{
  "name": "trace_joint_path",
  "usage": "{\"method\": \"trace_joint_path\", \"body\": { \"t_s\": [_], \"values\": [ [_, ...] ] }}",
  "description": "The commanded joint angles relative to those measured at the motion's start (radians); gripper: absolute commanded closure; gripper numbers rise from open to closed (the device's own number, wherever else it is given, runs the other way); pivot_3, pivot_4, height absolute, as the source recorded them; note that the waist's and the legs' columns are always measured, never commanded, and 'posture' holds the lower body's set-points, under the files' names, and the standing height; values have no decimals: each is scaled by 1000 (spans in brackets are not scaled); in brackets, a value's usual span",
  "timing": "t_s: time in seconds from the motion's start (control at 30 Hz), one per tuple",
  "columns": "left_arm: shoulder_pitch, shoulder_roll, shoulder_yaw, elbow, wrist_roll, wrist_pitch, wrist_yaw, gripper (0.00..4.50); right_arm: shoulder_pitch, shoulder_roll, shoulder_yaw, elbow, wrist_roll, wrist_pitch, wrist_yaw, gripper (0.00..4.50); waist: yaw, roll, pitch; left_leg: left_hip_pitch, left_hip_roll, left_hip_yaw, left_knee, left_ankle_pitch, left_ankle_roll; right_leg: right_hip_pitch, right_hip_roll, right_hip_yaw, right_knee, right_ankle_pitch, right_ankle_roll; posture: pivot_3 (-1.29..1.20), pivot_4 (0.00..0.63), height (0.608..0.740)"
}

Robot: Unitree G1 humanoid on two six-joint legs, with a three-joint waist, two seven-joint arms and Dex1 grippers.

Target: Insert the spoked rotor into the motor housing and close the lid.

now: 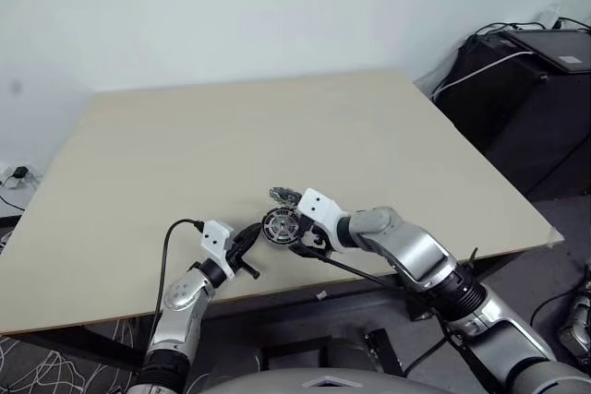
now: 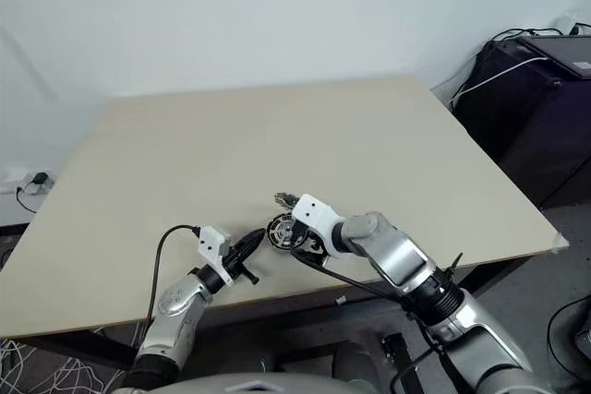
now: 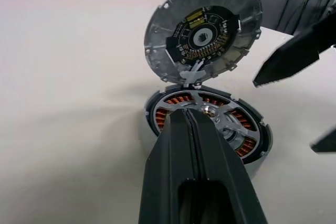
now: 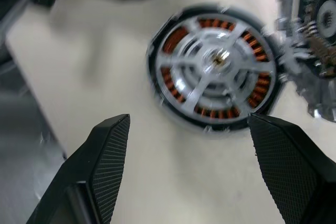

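The motor housing (image 3: 173, 104), a dark ring with coppery windings, lies on the table near its front edge. The spoked rotor (image 3: 229, 123) sits inside it, silver spokes over the windings. The lid (image 3: 205, 30) stands tilted up at the housing's far side, its dark inner face showing. My left gripper (image 3: 188, 114) is shut on nothing, its tips at the housing's near rim; whether they touch it I cannot tell. My right gripper (image 4: 190, 121) hangs open just above and beside the housing (image 4: 173, 38), holding nothing.
The light wooden table (image 1: 277, 136) stretches away behind the parts. Its front edge runs just below both grippers. Black equipment with cables (image 1: 526, 71) stands off the table's far right corner.
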Motion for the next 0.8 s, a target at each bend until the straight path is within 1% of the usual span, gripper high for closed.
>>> {"method": "trace_joint_path", "body": {
  "t_s": [0.03,0.27,0.8],
  "values": [
    [-11,0,-6,-8,7,-17,1,4500,-22,-10,23,-18,-34,-99,59,655,0,-1,1,0,0,0,0,0,0,0,0,0,0,0,0,0,0,740],
    [-8,0,-10,-10,20,-24,8,4500,-51,-17,94,38,-169,-288,109,655,7,-4,2,0,0,0,0,0,0,0,0,0,0,0,0,0,0,740],
    [-10,0,-11,-5,19,-24,4,4500,-63,55,111,181,-293,-350,191,655,31,-5,3,0,0,0,1,0,0,0,0,0,0,0,0,0,0,740]
  ]
}}
